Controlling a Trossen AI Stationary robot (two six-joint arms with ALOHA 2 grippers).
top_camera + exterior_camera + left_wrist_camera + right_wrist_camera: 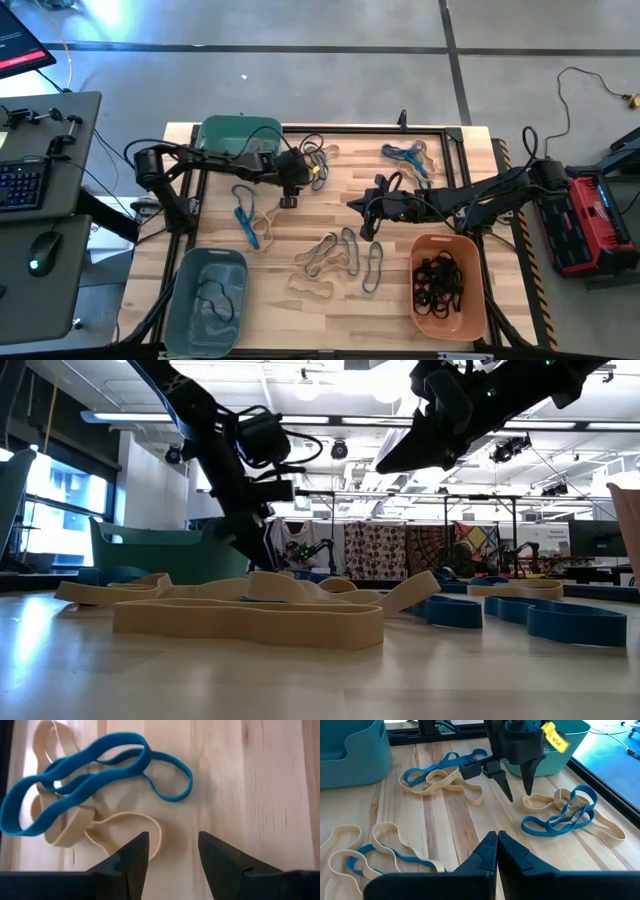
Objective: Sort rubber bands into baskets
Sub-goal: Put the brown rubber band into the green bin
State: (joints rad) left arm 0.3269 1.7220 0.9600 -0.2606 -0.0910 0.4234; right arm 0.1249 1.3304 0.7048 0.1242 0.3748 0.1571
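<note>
Hovering our left gripper (172,852), jaws parted, over a tan rubber band (125,827); next, descend and clench; right gripper (497,851) clenched empty.

I can read no writing anywhere; the yellow tag (555,735) on my left arm carries dark marks too small to make out.
</note>
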